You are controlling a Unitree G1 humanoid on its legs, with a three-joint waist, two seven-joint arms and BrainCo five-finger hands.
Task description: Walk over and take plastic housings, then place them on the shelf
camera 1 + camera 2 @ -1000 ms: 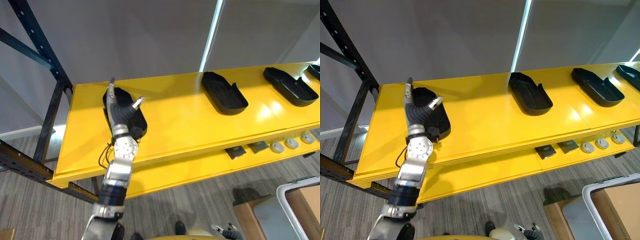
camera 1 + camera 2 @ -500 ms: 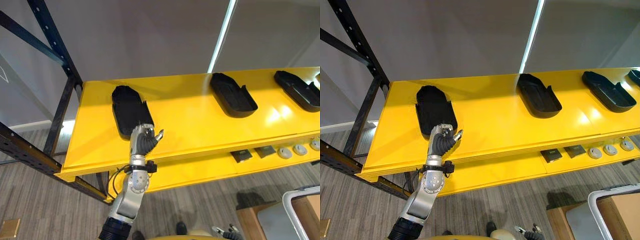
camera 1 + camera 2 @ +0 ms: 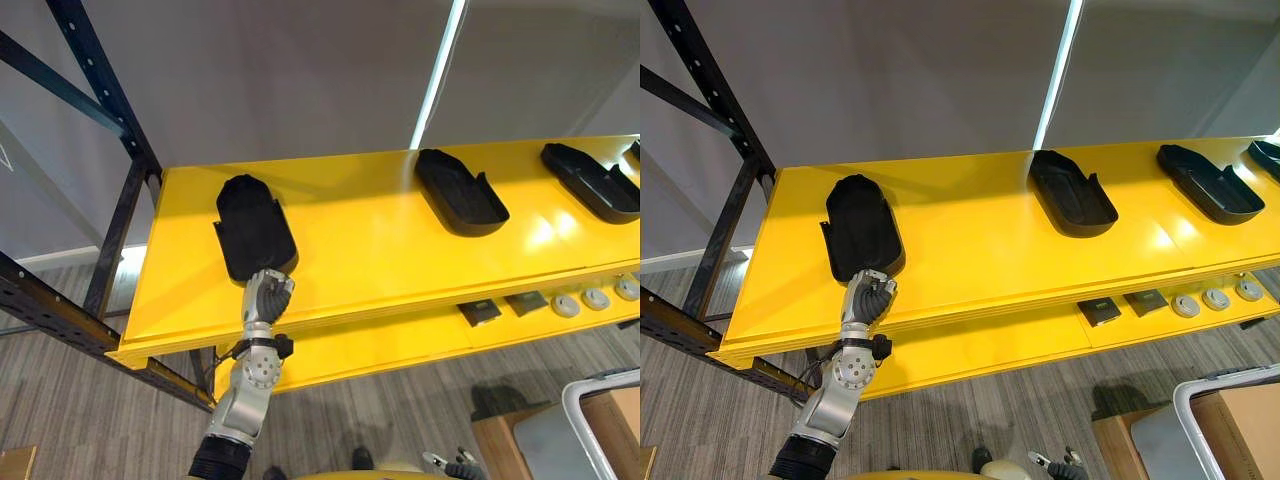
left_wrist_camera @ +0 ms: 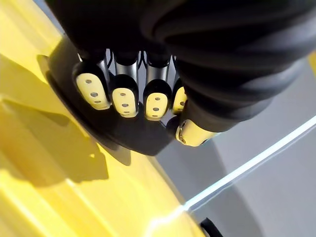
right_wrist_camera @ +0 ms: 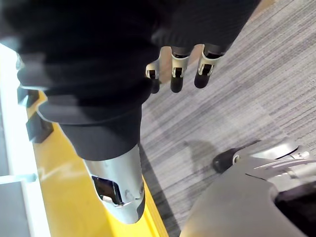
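Shelf [image 3: 370, 250] of yellow boards carries black plastic housings in a row on its top board; the left housing [image 3: 252, 225] lies lengthwise from back to front near the left end, the middle housing [image 3: 460, 192] lies well apart from it, and a third housing [image 3: 590, 185] lies further to the right. Under the top board a lower board [image 3: 400, 340] holds small parts [image 3: 569, 303], some dark and square, some round and grey. A black rack post [image 3: 118, 225] stands at the left end of the shelf.

The left hand [image 3: 266, 297] is at the near end of the left housing, above the front part of the top board; its fingers [image 4: 123, 101] are curled in with the thumb folded beside them, and they hold nothing. I cannot tell whether the hand touches the housing. The right hand [image 5: 177, 74] hangs over the grey floor [image 3: 100, 420] with relaxed fingers and holds nothing.

One second ago the left hand lay over this housing; half a second ago it was already off it, with the thumb spread out; now the thumb is folded in.

The near end of the left housing stops short of the front edge; between the left and the middle housing the yellow board is bare and wide.
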